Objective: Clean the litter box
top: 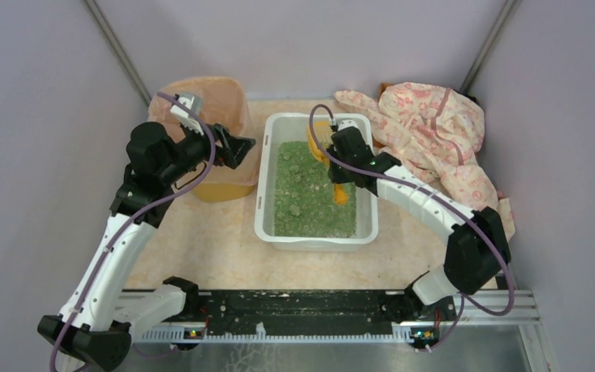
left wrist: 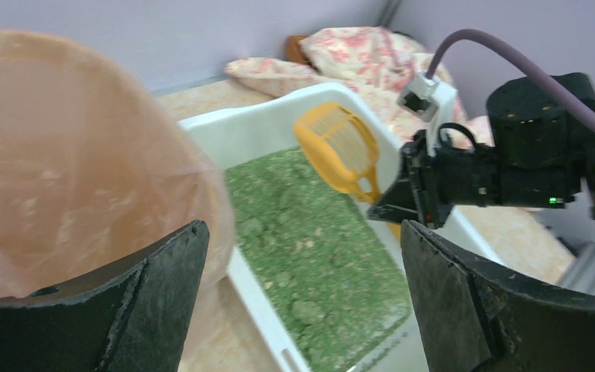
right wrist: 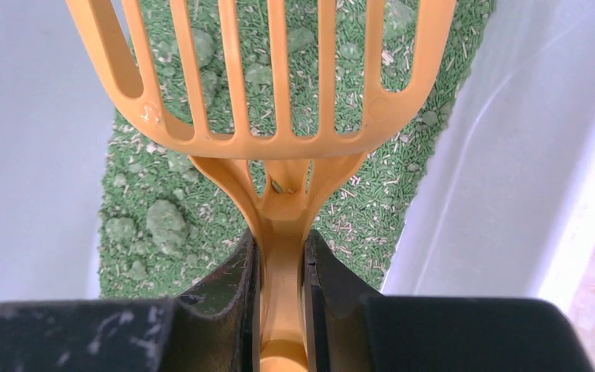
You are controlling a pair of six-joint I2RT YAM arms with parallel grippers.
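right hand [right wrist: 281, 271] clamps scoop [right wrist: 279, 147] handle over litter box [top: 314, 242] | left hand [left wrist: 302, 248] wide beside bin [top: 201, 93] | cloth [top: 426, 132] right of box

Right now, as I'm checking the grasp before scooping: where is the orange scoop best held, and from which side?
Grip the scoop by its narrow handle, from the tail end, jaws on its two sides: the slotted head is too wide. The right gripper is shut there.

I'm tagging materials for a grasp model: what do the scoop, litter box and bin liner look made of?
Scoop: rigid moulded plastic, orange-yellow, slight gloss on its slats. Litter box: white hard plastic, smooth, with rounded moulded rim. Bin liner: thin peach plastic film, probably; translucent and wrinkled.
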